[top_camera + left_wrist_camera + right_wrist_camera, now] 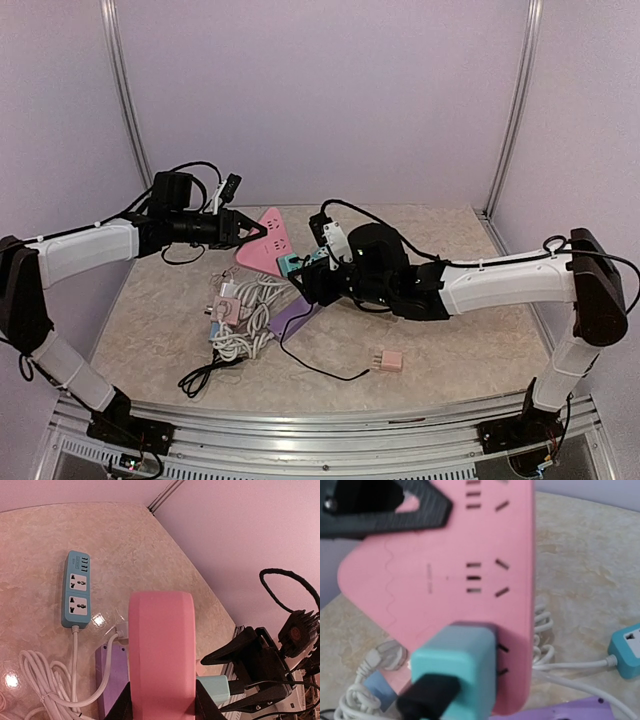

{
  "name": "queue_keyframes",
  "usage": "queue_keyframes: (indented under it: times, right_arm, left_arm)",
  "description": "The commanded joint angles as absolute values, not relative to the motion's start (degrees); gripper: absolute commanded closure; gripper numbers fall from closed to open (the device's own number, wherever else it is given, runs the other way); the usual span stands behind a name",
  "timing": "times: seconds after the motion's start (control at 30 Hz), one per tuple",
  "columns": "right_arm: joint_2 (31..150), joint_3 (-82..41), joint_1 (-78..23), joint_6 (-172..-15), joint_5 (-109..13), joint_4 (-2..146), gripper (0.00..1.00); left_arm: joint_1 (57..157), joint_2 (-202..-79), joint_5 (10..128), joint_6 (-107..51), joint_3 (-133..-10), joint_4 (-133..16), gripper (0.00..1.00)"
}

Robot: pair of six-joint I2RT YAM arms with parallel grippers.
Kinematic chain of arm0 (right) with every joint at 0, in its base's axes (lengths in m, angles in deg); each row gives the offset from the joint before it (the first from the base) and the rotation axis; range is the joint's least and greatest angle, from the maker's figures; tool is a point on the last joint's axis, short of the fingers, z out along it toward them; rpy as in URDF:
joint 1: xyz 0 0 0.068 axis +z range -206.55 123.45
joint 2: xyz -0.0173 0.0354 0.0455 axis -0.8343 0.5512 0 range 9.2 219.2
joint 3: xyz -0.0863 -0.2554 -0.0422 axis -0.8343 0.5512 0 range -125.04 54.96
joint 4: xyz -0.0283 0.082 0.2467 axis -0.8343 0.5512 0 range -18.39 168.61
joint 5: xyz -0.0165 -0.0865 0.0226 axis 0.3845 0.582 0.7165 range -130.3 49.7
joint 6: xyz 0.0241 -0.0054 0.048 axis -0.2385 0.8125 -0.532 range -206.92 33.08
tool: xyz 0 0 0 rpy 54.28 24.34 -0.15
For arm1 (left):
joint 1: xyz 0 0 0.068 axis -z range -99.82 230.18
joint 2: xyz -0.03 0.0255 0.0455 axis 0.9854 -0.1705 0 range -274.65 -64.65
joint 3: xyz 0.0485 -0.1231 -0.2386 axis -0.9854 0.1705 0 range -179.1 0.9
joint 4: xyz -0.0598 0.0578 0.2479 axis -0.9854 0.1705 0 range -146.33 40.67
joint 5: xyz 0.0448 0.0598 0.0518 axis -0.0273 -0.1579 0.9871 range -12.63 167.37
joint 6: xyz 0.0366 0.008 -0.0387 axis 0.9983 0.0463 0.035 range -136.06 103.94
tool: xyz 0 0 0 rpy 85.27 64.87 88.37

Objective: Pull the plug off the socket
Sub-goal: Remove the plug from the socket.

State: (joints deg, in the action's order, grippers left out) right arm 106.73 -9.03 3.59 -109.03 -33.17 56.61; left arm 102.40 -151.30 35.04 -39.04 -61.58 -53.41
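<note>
A pink socket strip [268, 243] is held off the table, its face toward the right arm. My left gripper [250, 231] is shut on its far end; in the left wrist view the strip [161, 645] fills the gap between the fingers [120, 707]. A teal plug [290, 264] sits in the strip's lower socket, seen close in the right wrist view [457, 667]. My right gripper [302, 270] is closing on the teal plug, with a black finger [427, 697] on its near side. The plug still looks seated against the pink face [445, 575].
A blue power strip [76, 589] lies on the table, also at the right edge of the right wrist view [627, 650]. A purple strip [295, 318], a coil of white cable [245, 325], a black cable [315, 367] and a small pink adapter [387, 360] lie below.
</note>
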Motion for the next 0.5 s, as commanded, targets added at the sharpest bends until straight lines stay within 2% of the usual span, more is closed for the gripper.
queue_keyframes:
  times: [0.0, 0.47]
  right_arm:
    - [108.3, -10.6, 4.4, -109.1, -32.6, 53.5, 0.38]
    - [113.2, -14.6, 5.9, -109.3, -28.0, 52.2, 0.51]
  left_arm:
    - [102.6, -151.1, 33.2, -39.6, -61.4, -55.8, 1.00]
    - [102.9, -150.9, 33.2, -39.9, -61.2, -55.8, 1.00]
